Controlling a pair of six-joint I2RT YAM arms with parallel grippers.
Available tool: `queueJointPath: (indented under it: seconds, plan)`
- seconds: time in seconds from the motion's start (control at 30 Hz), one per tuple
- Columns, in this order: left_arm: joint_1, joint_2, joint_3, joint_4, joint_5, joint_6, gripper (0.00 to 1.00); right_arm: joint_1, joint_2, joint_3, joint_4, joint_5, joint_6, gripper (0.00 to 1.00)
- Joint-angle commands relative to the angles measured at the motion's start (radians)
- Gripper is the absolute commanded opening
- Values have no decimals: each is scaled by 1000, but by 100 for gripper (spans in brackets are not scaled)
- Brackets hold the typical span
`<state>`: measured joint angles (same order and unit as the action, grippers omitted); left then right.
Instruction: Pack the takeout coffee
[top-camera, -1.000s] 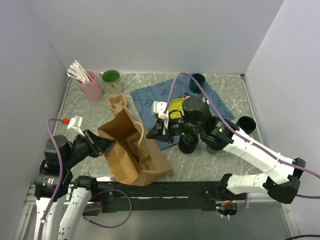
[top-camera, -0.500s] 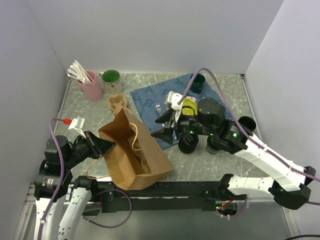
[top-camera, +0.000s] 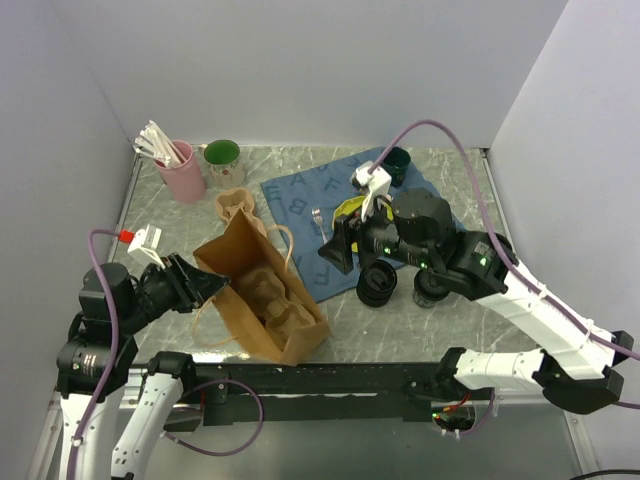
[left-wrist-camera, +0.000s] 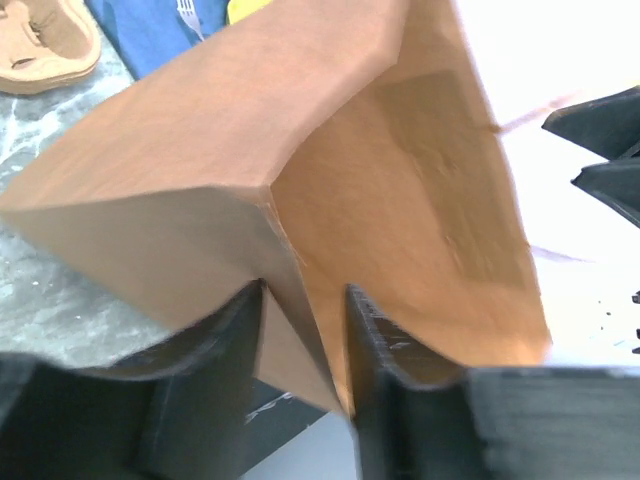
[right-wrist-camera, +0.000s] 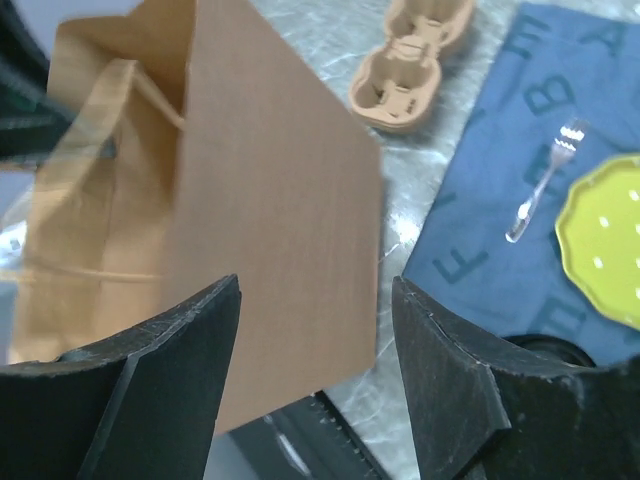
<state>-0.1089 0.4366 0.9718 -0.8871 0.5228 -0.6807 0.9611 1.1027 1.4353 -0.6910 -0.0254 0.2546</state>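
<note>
Two black lidded coffee cups (top-camera: 377, 285) (top-camera: 430, 289) stand on the table beneath my right arm, outside the bag. The brown paper bag (top-camera: 262, 295) (left-wrist-camera: 250, 130) (right-wrist-camera: 270, 200) stands open at the front left, with a tan moulded piece (top-camera: 272, 302) inside it. My left gripper (top-camera: 205, 285) (left-wrist-camera: 305, 300) is at the bag's left rim; its jaws stand apart with the folded paper edge loose between them. Just right of the bag hangs my right gripper (top-camera: 335, 256) (right-wrist-camera: 318, 285), open, nothing between its fingers.
A blue lettered cloth (top-camera: 300, 195) holds a yellow plate (top-camera: 350, 210), a fork (top-camera: 318, 217) and a dark green mug (top-camera: 395, 160). A tan cup carrier (top-camera: 235, 205), a pink cup of white utensils (top-camera: 180, 172) and an open cup with a green inside (top-camera: 222, 155) stand behind the bag. An open black cup (top-camera: 493, 248) is at the right.
My right gripper opened, let go of the bag's right rim and drew back to the right. My left gripper's jaws parted around the left rim. The bag now stands more upright.
</note>
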Motion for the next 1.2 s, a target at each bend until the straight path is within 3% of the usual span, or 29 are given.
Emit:
queueJointPath:
  seconds: [0.0, 0.13, 0.33, 0.6, 0.87, 1.17]
  plan:
    - [0, -1, 63, 31, -7, -81, 51, -5, 48, 158, -209, 85, 72, 70]
    - [-2, -3, 117, 19, -36, -103, 69, -4, 19, 162, -235, 137, 110, 70]
    - [-2, 86, 266, -113, -211, 18, 76, -4, 43, 310, -464, 274, 391, 66]
    - [-2, 275, 381, -162, -457, 168, 73, -5, 45, 280, -559, 191, 489, 66]
    - [-11, 399, 444, -144, -396, 290, 72, -7, -52, 180, -564, 197, 535, 69]
    - [-20, 409, 377, -116, -389, 316, 65, -7, -106, 149, -625, 257, 489, 67]
